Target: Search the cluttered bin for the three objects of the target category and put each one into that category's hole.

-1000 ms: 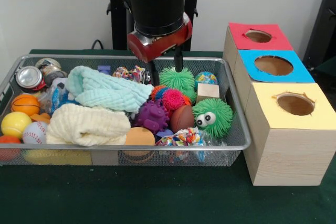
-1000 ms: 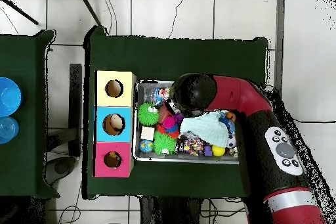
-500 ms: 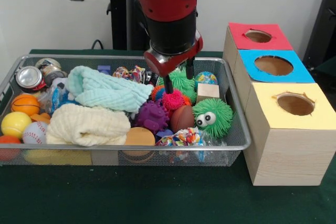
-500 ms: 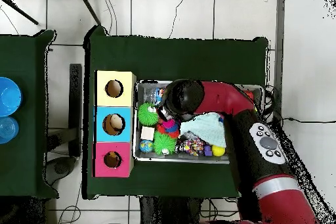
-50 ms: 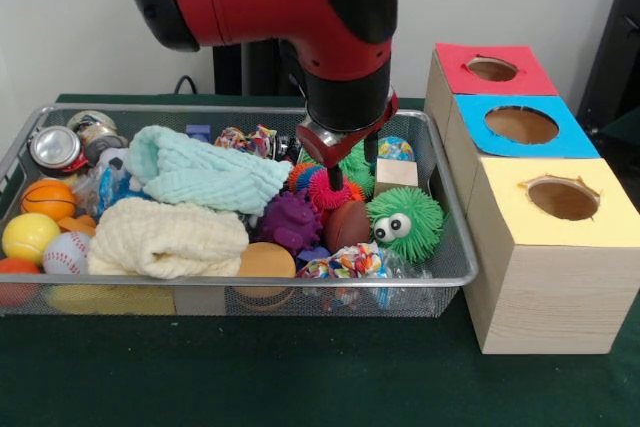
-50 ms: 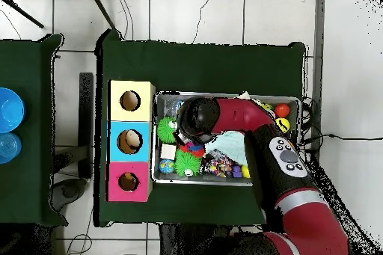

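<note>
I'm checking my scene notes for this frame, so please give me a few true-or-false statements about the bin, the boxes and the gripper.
1. The gripper is down among the spiky balls. True.
2. The green googly-eyed ball sits in the yellow box. False: it lies in the wire bin.
3. The red box is farthest from the camera in the front view. True.
4. The cream towel lies on top of the mint towel. False: they lie side by side, the cream one nearer.

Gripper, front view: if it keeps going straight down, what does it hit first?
Most likely the pink spiky ball: the gripper points down with one finger right at it. Depth is unclear; the green spiky ball behind might be touched instead.
</note>
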Motion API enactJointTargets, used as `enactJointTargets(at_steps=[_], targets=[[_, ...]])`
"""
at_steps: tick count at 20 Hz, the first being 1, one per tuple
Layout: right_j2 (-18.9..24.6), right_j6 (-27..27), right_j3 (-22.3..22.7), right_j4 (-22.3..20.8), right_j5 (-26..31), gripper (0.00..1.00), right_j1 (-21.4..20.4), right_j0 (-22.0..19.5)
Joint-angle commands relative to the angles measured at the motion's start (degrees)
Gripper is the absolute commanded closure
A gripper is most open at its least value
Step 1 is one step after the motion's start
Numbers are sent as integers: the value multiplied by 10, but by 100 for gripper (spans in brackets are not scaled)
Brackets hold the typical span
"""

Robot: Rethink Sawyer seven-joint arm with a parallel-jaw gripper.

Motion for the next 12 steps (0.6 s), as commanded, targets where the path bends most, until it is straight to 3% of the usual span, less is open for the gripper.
enactJointTargets(at_steps=[1, 9, 12], targets=[[-39, 12, -32, -67, 23, 0, 14, 21], [-52, 7, -34, -94, 31, 0, 8, 30], [-51, 11, -26, -93, 23, 0, 27, 25]])
